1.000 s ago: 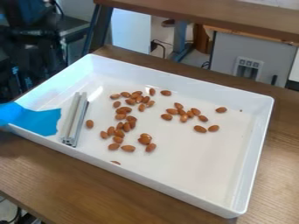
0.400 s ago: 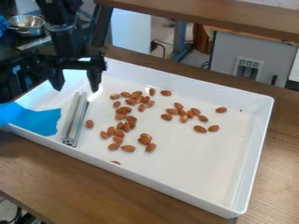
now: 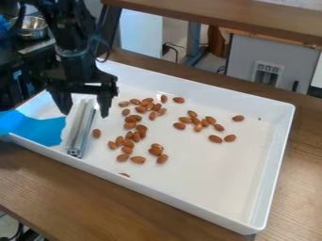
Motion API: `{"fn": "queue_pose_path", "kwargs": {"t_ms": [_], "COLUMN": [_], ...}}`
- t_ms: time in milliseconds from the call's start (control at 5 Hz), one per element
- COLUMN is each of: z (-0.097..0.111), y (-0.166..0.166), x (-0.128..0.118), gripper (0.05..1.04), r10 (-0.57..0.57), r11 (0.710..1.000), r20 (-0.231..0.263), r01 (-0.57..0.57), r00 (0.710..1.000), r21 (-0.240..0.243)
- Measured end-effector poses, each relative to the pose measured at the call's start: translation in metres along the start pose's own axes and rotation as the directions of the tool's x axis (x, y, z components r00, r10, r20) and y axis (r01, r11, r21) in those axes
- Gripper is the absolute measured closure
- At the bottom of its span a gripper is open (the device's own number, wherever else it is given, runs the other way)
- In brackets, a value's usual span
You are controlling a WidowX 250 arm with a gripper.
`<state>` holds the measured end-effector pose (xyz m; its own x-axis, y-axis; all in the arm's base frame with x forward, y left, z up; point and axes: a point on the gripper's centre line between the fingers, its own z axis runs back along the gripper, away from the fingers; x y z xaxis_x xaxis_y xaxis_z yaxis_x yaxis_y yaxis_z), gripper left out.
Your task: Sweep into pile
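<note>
hand [image 3: 85,114] open over metal bar [image 3: 82,124], almonds [image 3: 138,160] nearby.
fingers spread w/ one tip on ea. side of bar's upper part; can't tell if touching. bar lies at tray's [image 3: 207,174] left end, btwn blue sheet [image 3: 41,129] & almonds. one almond just beside bar, most in loose clusters mid-tray, a few farther r.; tray on wood tabletop [image 3: 125,207].

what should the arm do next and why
Probably lower the open gripper a little so its fingers straddle the metal bar, then close. The fingers hang apart over the bar's upper end, one toward each side, and the bar looks like the sweeping tool, while the almonds lie scattered across the white tray.
</note>
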<state>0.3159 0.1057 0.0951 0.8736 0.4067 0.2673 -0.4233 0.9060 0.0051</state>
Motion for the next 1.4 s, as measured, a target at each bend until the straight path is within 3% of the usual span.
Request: {"fn": "queue_pose_path", "kwargs": {"t_ms": [400, 600, 1000, 1400], "z": [-0.019, -0.026, -0.028, -0.032], "y": [0.003, 0.003, 0.004, -0.026], "x": [-0.002, -0.002, -0.001, 0.006], "gripper": [0.083, 0.134, 0.705, 0.731], "r10": [0.0, -0.001, -0.012, 0.007], "r11": [1.0, 0.999, 1.0, 1.0], "r20": [0.006, 0.009, 0.012, 0.006], "r01": [0.0, 0.0, 0.012, -0.007], "r00": [1.0, 1.0, 1.0, 1.0], "r21": [0.031, 0.035, 0.019, 0.012]}}
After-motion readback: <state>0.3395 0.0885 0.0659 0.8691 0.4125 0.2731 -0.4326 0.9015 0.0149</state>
